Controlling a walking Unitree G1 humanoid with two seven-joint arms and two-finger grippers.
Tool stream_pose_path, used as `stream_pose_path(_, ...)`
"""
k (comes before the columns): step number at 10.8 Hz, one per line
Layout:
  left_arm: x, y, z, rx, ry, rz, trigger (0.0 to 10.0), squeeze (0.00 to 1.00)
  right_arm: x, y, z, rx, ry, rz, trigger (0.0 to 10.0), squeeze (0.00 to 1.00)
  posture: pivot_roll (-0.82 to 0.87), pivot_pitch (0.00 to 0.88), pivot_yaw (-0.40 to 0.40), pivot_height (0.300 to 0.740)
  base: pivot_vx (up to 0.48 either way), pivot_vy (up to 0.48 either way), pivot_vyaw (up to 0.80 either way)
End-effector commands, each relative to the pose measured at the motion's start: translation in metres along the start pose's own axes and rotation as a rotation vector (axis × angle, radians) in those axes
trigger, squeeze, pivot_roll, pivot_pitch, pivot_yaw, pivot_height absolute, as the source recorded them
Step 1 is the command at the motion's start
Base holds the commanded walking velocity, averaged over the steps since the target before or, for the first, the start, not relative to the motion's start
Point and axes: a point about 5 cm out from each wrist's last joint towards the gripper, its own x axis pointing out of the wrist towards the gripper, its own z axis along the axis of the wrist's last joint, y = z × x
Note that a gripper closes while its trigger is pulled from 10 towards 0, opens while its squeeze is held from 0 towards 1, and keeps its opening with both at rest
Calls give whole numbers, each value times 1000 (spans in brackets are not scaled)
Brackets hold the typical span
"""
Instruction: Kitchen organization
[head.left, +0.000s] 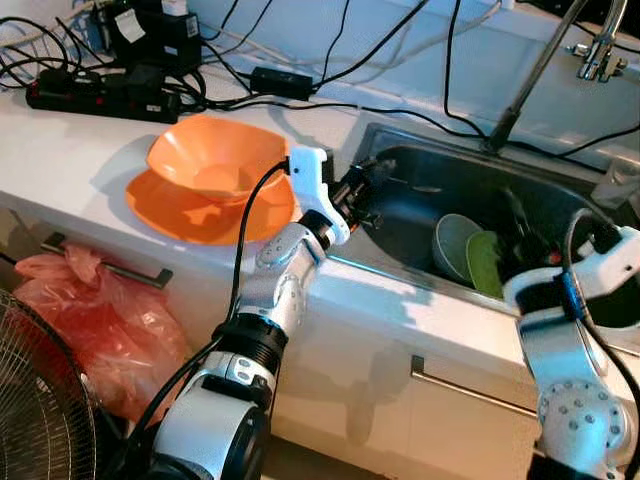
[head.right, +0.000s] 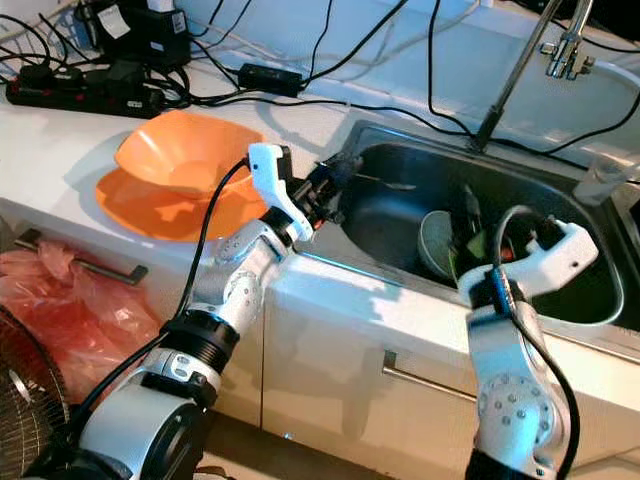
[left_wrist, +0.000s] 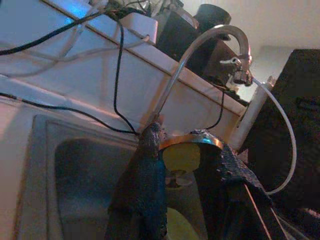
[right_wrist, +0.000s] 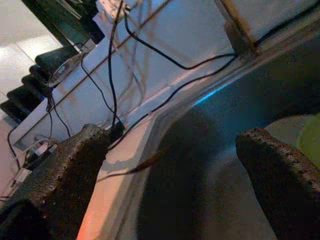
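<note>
Your right gripper (right_wrist: 175, 180) near over the steel sink (head.left: 420, 170), fingers wide apart, your left gripper (head.left: 372, 190) at the sink's left rim, fingers slightly apart, holding a metal spoon, green and pale bowls (head.left: 470, 255) inside the sink, orange bowls (head.left: 215, 165) stacked on the white counter (head.left: 70, 150) at left.

I see a white bench (head.left: 60, 150) running under a pale wall (head.left: 400, 40), with a black power strip (head.left: 100, 97) and cables at the back. White cabinet fronts below carry a metal handle (head.left: 470, 390). A red plastic bag (head.left: 95, 320) and a fan grille (head.left: 35, 410) stand low at my left.
</note>
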Motion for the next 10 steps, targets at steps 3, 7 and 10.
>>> stream_pose_path(3, 36, -55, 15, -65, -75, -140, 0, 0, 4, 8, -27, 187, 129, -21, 10000, 1000, 175, 3, -148, 740, 0, 0, 0)
stream_pose_path(7, 34, -59, 14, -104, -68, -135, 0, 0, 18, 24, -39, 270, 201, 48, 10000, 1000, 176, 17, -156, 740, 0, 0, 0)
stream_pose_path(10, 25, -59, 10, -157, -28, -130, 0, 0, 31, 32, -41, 395, 141, 145, 10000, 0, 208, 38, -155, 740, 0, 0, 0)
